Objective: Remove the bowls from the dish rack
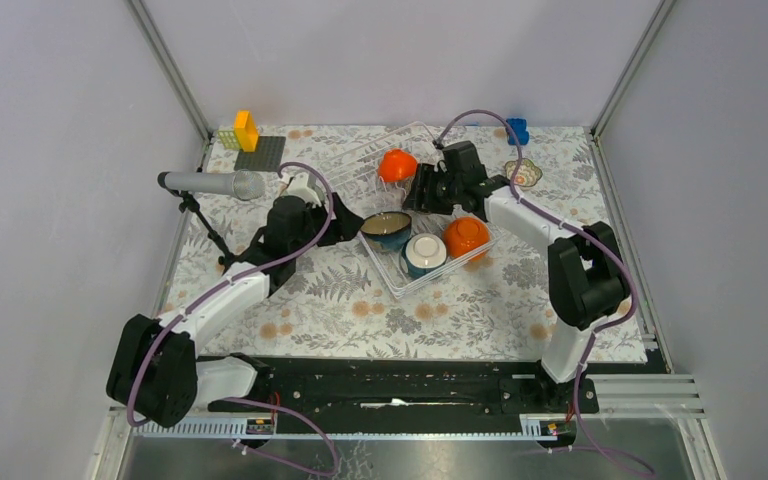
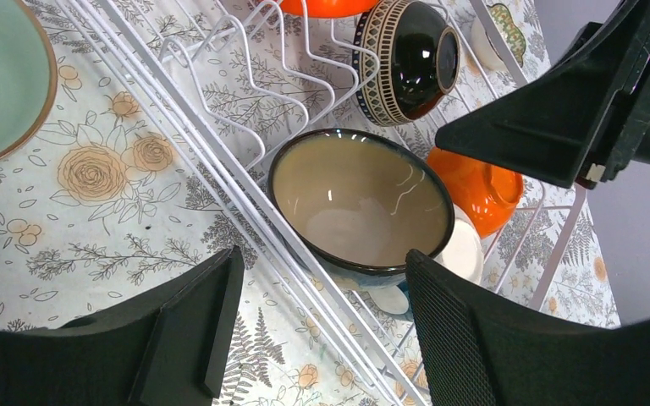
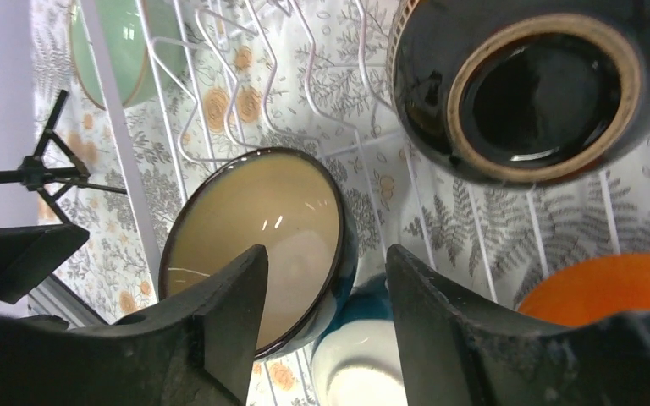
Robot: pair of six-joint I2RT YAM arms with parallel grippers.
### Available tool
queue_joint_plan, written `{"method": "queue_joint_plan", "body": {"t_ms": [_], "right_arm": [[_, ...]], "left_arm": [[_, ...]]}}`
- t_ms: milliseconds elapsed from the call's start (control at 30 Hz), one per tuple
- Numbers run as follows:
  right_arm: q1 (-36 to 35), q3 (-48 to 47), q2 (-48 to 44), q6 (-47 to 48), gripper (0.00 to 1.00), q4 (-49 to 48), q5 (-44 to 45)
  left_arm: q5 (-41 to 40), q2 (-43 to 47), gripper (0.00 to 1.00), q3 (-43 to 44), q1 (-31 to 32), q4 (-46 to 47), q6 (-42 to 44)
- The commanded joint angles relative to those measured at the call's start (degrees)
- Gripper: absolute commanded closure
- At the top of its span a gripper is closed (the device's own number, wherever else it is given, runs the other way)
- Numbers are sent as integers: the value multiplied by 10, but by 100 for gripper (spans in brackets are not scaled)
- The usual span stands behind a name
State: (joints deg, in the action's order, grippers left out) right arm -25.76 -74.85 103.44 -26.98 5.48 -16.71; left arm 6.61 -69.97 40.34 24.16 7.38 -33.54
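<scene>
Checking in from the remote station. In the overhead view the dish rack [image 1: 360, 157] sits at the centre of the flowery table [image 1: 340, 300], running diagonally from upper middle down to the right.

Still in it:
- a teal bowl [image 1: 387, 229] with a beige inside, at the rack's left edge
- an upside-down teal cup with a white base [image 1: 425, 253], just right of and below the teal bowl
- an orange bowl [image 1: 467, 238] right of that
- a second orange bowl [image 1: 397, 165] further up
- a dark brown bowl [image 2: 406, 59] with a patterned band, tipped on its side with its foot ring facing the right wrist cam

The mint green bowl [image 2: 0, 76] is outside the rack, on the cloth in the upper left of the left wrist view. A small patterned dish [image 1: 524, 173] also sits on the table, right of the rack.

The left gripper [image 2: 322, 330] is wide open with nothing in it. It's well above the table beside the rack's left edge, and the teal bowl is straight ahead of its fingers.

The right gripper [image 3: 326, 313] is spread apart and empty too. It hangs over the middle of the rack, and on its own cam the teal bowl's rim lines up between the fingers. From the left wrist cam it's clearly up in the air, not touching.

Other stuff: a microphone stand [image 1: 210, 184] at left, a yellow block [image 1: 246, 130] by a dark baseplate [image 1: 260, 153] at upper left, and a blue block [image 1: 517, 130] at upper right.
</scene>
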Motion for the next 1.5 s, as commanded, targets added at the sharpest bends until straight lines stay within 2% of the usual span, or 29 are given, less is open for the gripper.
{"method": "queue_joint_plan", "body": {"t_ms": [0,133,367,467,600,667,733,767,1100,1300,1467], "right_arm": [[-28,-61,13,-24,41,148,86],[-34,-71,19,-40,44,163,95],[-57,-96,34,-39,45,197,108],[-65,-103,38,-34,49,211,110],[-68,-110,34,-27,74,217,96],[-68,-116,31,-24,80,221,85],[-68,-121,26,-22,97,224,75],[-68,-124,22,-19,100,228,76],[-68,-135,-81,7,100,246,161],[-64,-112,-157,-18,100,248,337],[-26,-86,-209,-33,100,242,427]], "left_arm": [[-17,21,25,-7,-2,34,-13],[-33,37,25,-17,-2,34,-19],[-47,61,25,-26,-2,22,-19],[-51,67,25,-30,-2,21,-19],[-56,78,25,-37,-1,25,-23],[-56,80,25,-38,-2,24,-22],[-57,83,25,-38,-2,20,-22],[-58,85,25,-37,-2,18,-21],[-64,115,25,-46,-2,4,-9],[-85,122,24,-52,-2,4,-2],[-86,112,24,-53,-1,4,-7]]}}
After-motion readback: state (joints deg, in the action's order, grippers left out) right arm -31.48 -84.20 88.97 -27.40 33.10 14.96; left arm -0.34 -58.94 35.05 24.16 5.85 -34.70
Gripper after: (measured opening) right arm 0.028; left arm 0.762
